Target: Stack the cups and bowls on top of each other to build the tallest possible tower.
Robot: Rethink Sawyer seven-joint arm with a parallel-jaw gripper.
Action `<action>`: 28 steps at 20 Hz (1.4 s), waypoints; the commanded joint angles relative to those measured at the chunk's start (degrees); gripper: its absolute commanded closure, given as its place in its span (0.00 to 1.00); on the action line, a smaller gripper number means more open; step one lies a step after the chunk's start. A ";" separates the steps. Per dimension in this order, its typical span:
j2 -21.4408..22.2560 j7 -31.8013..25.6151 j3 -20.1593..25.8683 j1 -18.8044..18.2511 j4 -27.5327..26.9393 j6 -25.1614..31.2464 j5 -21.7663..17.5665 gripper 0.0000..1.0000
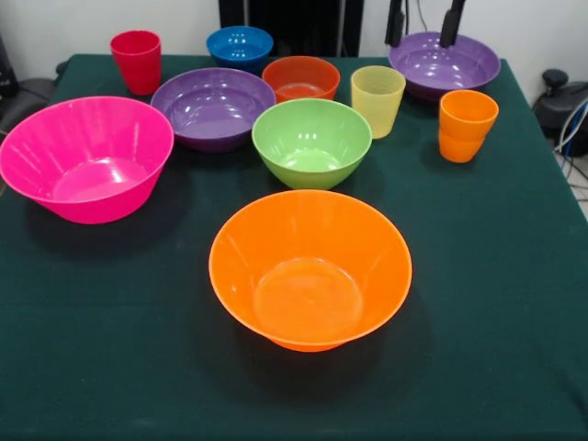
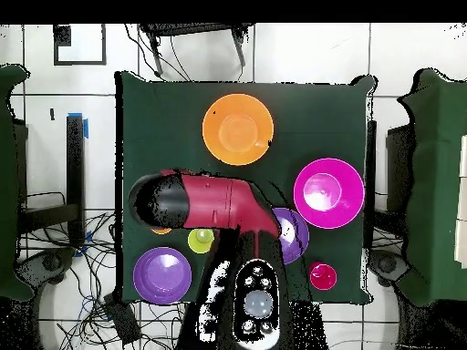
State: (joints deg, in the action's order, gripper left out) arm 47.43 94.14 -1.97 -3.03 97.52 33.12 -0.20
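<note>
No tower shows; every bowl and cup stands apart, open side up. The large orange bowl [image 1: 310,271] [image 2: 238,128] is nearest the camera in the front view. The hot pink bowl [image 1: 84,156] [image 2: 328,192] is at the left. Behind are one purple bowl [image 1: 213,107], the lime green bowl [image 1: 312,142], the small red-orange bowl [image 1: 300,78] and the small blue bowl [image 1: 240,46]. The red cup [image 1: 136,61], yellow cup [image 1: 378,99] and orange cup [image 1: 467,125] stand among them. My gripper [image 1: 424,26] hangs open and empty high above the table, in front of the second purple bowl [image 1: 444,64] [image 2: 162,273].
The table has a dark green cloth [image 1: 110,367]. In the overhead view my red arm [image 2: 214,202] covers the green, blue and red-orange bowls and part of a purple bowl [image 2: 294,235]. Cables and black equipment [image 1: 562,101] lie past the table's right edge.
</note>
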 commanded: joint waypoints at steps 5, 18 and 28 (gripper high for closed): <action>-12.82 7.83 -0.11 -0.78 -19.04 8.33 -0.48 0.00; -25.08 9.28 -0.34 -0.52 -36.15 13.26 1.76 0.00; -28.94 9.51 -0.10 -1.15 -37.40 10.56 2.80 0.00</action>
State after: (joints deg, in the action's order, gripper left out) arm 22.97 94.14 -4.49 -3.27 62.52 40.54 1.65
